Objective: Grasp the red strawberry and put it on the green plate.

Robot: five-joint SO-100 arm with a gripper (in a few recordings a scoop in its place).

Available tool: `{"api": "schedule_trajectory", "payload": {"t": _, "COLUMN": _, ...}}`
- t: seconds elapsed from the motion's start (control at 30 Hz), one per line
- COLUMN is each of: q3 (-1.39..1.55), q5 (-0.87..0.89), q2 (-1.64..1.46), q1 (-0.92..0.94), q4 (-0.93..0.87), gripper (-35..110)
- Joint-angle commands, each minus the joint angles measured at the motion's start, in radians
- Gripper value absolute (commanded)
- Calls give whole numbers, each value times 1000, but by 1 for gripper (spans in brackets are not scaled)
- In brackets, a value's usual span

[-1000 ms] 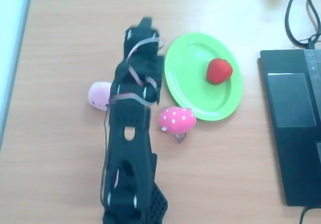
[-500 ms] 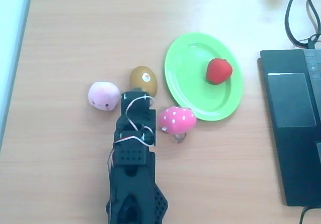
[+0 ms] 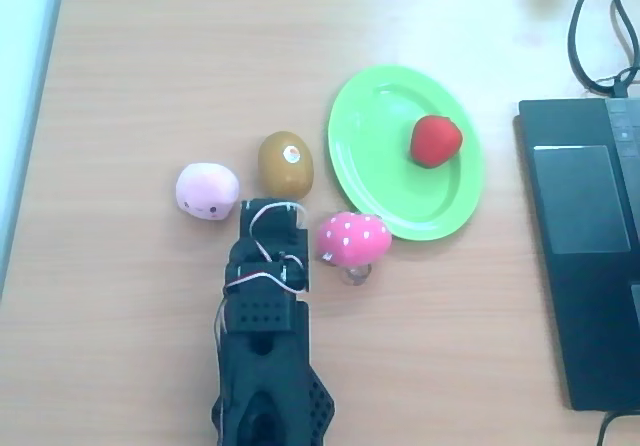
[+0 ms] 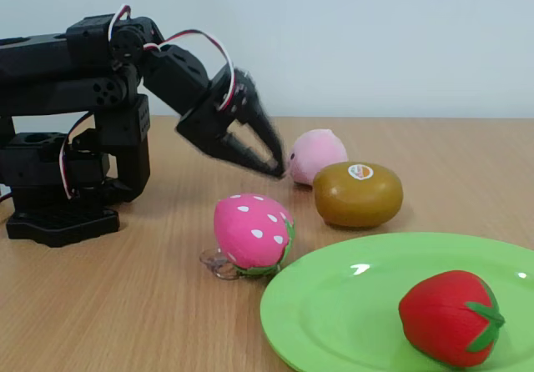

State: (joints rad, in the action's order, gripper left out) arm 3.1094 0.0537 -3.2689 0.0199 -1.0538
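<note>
Green plate (image 3: 372,156) on the wooden worktop (image 3: 130,86) carries the red strawberry (image 3: 436,140), lying toward its two o'clock rim. From the tool (image 4: 271,159), which holds nothing with fingers nearly together, the strawberry sits at two o'clock overhead, well apart.

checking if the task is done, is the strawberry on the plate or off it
On it: the strawberry lies inside the plate's rim, with the end effector apart from it.

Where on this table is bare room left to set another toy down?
Bare wood lies along the top edge above the green plate, and between plate and laptop. Crowded: pink toy, kiwi and dotted pink strawberry cluster round the gripper; red strawberry occupies the plate.
</note>
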Motion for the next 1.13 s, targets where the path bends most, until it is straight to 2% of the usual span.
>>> {"api": "schedule_trajectory", "payload": {"t": 0.0, "q3": -23, "q5": -9, "q2": -26, "q1": -2, "q4": -178, "gripper": -8}}
{"api": "schedule_trajectory", "payload": {"t": 0.2, "q3": -31, "q5": -18, "q2": -26, "q1": 2, "q4": -213, "gripper": -8}}
{"api": "schedule_trajectory", "payload": {"t": 0.33, "q3": -31, "q5": -21, "q2": -26, "q1": -2, "q4": -213, "gripper": -1}}
{"api": "schedule_trajectory", "payload": {"t": 0.67, "q3": -31, "q5": -21, "q2": -26, "q1": -2, "q4": -213, "gripper": -8}}
{"api": "schedule_trajectory", "payload": {"t": 1.1, "q3": -31, "q5": -21, "q2": -26, "q1": -2, "q4": -213, "gripper": -8}}
